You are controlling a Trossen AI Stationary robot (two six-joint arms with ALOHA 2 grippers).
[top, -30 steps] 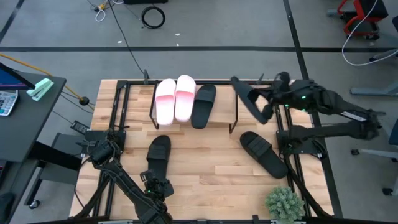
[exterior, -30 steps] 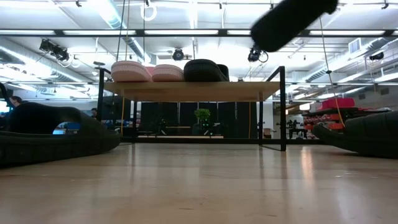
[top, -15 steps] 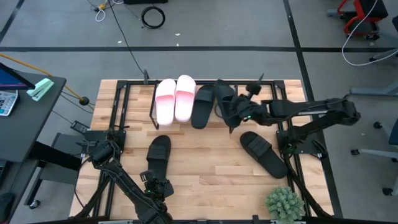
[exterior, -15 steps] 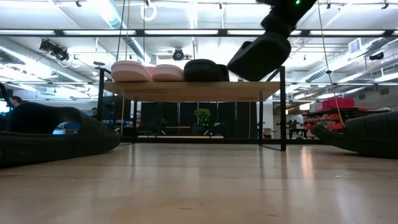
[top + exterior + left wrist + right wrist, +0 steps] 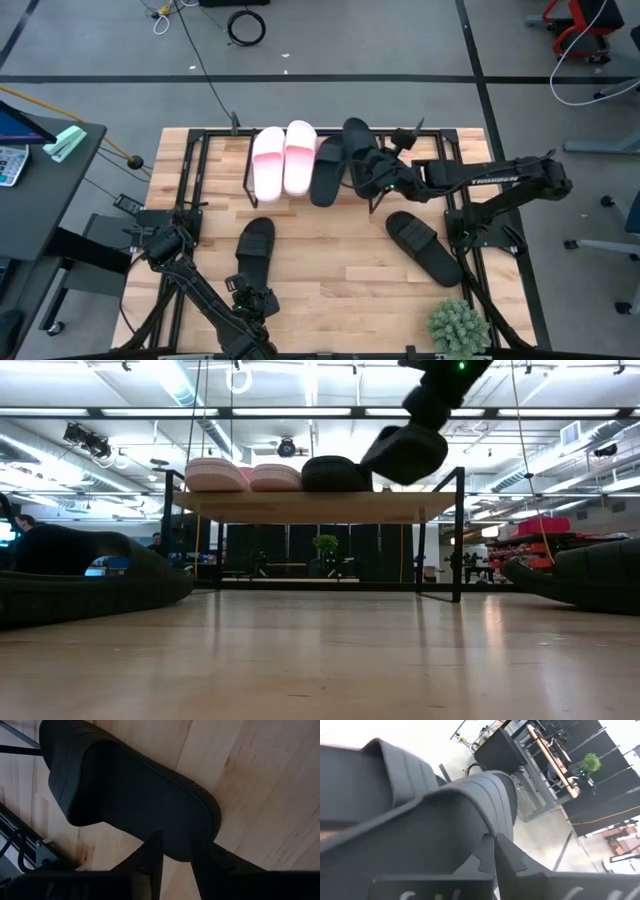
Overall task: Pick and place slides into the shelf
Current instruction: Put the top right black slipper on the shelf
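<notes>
The shelf (image 5: 352,196) (image 5: 300,505) carries two pale pink slides (image 5: 283,158) (image 5: 245,476) and one black slide (image 5: 325,172) (image 5: 335,473). My right gripper (image 5: 381,179) (image 5: 494,851) is shut on another black slide (image 5: 357,148) (image 5: 405,452) over the shelf's right part, beside the black one lying there. Two more black slides lie flat on the table, one (image 5: 254,250) (image 5: 125,800) on the left and one (image 5: 425,246) on the right. My left gripper (image 5: 252,297) (image 5: 176,865) is open at the near end of the left one. I cannot tell whether it touches it. My right gripper pinches the black slide between its two fingers (image 5: 485,860), close under the wide strap (image 5: 465,800). The gripper's own body hides the exact spot. It comes from above and from the table's right. The slide hangs tilted below it (image 5: 405,452), lifted clear above the plank.
A black metal frame (image 5: 195,170) runs around the table. A small green plant (image 5: 458,328) stands at the near right corner. Bare wood lies between the two slides on the table (image 5: 330,260). The shelf's right end (image 5: 375,195) is bare plank.
My right gripper has carried the black slide from the table's right side toward the left, over the shelf, and has lowered it. The slide has turned to lie roughly parallel to the slides on the shelf. In the last half second it has moved slightly toward the far edge.
</notes>
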